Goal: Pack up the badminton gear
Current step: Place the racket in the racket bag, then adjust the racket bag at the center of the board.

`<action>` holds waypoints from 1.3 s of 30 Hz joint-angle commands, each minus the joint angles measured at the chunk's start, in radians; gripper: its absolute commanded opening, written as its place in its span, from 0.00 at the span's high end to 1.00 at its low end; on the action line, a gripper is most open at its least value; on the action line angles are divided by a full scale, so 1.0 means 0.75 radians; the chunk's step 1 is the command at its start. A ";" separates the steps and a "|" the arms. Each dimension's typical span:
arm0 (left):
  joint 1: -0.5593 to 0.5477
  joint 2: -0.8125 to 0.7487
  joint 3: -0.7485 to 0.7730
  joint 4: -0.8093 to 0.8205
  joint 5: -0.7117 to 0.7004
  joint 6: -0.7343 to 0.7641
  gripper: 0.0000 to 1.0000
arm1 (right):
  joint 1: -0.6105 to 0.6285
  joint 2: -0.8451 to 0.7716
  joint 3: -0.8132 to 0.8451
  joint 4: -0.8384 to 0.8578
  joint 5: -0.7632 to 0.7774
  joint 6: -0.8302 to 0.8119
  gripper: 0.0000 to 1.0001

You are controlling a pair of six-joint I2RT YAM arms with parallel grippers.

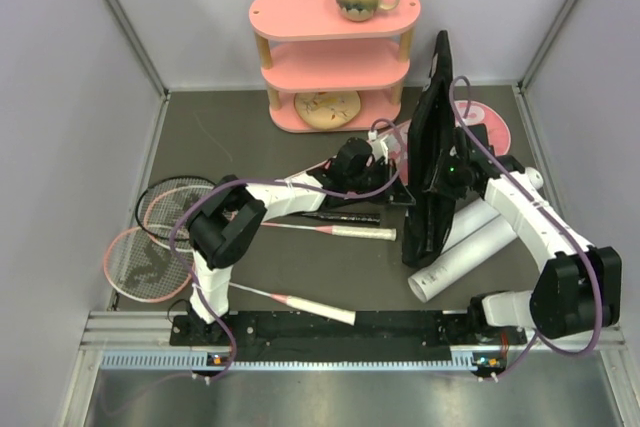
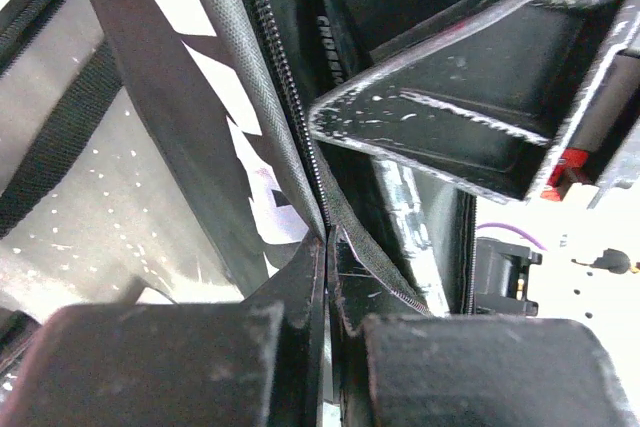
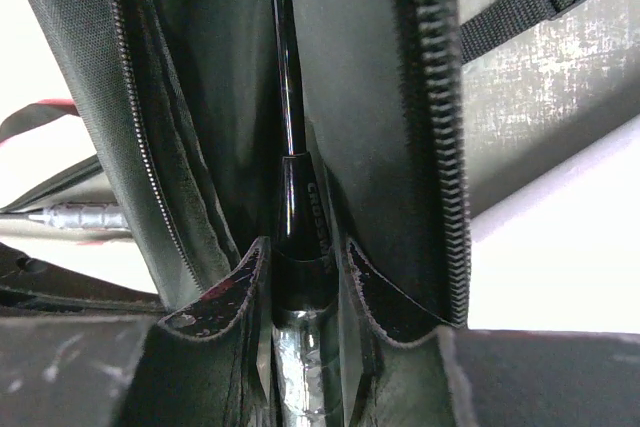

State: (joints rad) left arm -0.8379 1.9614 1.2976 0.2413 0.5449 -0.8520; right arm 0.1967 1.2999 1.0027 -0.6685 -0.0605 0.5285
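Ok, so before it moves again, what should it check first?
1. Left hand pinched shut on the zipper edge of the black bag: ok.
2. Right hand closed around the racket neck, between the bag's walls: ok.
3. Bag held upright: ok.
4. Bag mouth wide enough for another racket: cannot tell.
5. Black-framed racket and pink-framed racket packed: not ok, both lie on the table.
6. White tubes packed: not ok, they lie beside the bag.
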 commanded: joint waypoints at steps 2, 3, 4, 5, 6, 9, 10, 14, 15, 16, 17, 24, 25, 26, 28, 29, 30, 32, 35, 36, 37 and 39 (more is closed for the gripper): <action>-0.026 -0.061 -0.065 0.246 0.237 -0.144 1.00 | 0.091 0.058 0.119 0.202 0.330 -0.048 1.00; -0.024 -0.059 -0.077 0.320 0.245 -0.189 1.00 | 0.094 0.069 0.117 0.202 0.302 -0.048 1.00; -0.024 -0.056 -0.084 0.337 0.253 -0.201 1.00 | 0.096 0.081 0.107 0.220 0.267 -0.008 1.00; -0.022 -0.054 -0.084 0.341 0.261 -0.206 1.00 | 0.100 0.081 0.067 0.243 0.226 0.013 1.00; -0.022 -0.052 -0.086 0.341 0.261 -0.208 1.00 | 0.104 0.081 0.050 0.259 0.129 0.025 0.97; -0.014 -0.042 -0.098 0.355 0.274 -0.224 1.00 | 0.080 0.059 0.088 0.202 0.003 0.013 0.60; -0.012 -0.042 -0.102 0.355 0.276 -0.222 1.00 | 0.059 0.010 0.153 0.127 0.001 -0.048 0.53; -0.004 -0.032 -0.120 0.367 0.284 -0.220 1.00 | -0.094 -0.048 0.346 -0.014 -0.181 -0.165 0.40; 0.004 -0.020 -0.122 0.388 0.306 -0.246 1.00 | -0.127 -0.038 0.387 -0.043 -0.203 -0.191 0.35; 0.005 -0.016 -0.127 0.412 0.310 -0.261 1.00 | -0.147 -0.023 0.424 -0.072 -0.183 -0.254 0.32; 0.007 -0.012 -0.127 0.435 0.314 -0.271 1.00 | -0.174 0.005 0.467 -0.102 -0.141 -0.281 0.29; 0.007 -0.007 -0.104 0.413 0.339 -0.267 1.00 | -0.491 0.063 0.204 0.162 -0.312 -0.153 0.27; 0.009 -0.001 -0.098 0.411 0.353 -0.265 1.00 | -0.495 0.059 0.100 0.216 -0.336 -0.124 0.28; 0.009 0.007 -0.088 0.406 0.357 -0.263 1.00 | -0.499 0.050 0.050 0.287 -0.416 -0.098 0.30; 0.009 0.021 -0.088 0.406 0.370 -0.263 1.00 | -0.504 0.050 -0.062 0.470 -0.484 -0.008 0.36; 0.011 0.023 -0.088 0.406 0.374 -0.263 1.00 | -0.506 0.060 -0.071 0.492 -0.520 0.023 0.35; 0.013 0.027 -0.090 0.406 0.376 -0.263 1.00 | -0.510 0.093 -0.079 0.531 -0.531 0.068 0.34; 0.013 0.029 -0.094 0.417 0.382 -0.273 1.00 | -0.512 0.130 -0.061 0.517 -0.409 0.085 0.33; 0.017 0.017 -0.092 0.409 0.378 -0.267 1.00 | -0.536 0.238 0.029 0.407 -0.310 0.079 0.53; 0.019 0.015 -0.088 0.396 0.376 -0.261 1.00 | -0.536 0.259 0.052 0.399 -0.296 0.054 0.56; 0.019 0.013 -0.078 0.380 0.376 -0.255 1.00 | -0.538 0.297 0.056 0.400 -0.265 0.042 0.57; 0.021 0.013 -0.067 0.376 0.382 -0.251 1.00 | -0.538 0.336 0.084 0.400 -0.241 -0.003 0.58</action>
State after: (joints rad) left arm -0.8280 1.9903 1.2068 0.4706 0.7982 -1.0496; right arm -0.1963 1.5009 0.9920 -0.4034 -0.3119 0.5583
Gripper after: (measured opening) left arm 0.009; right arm 0.439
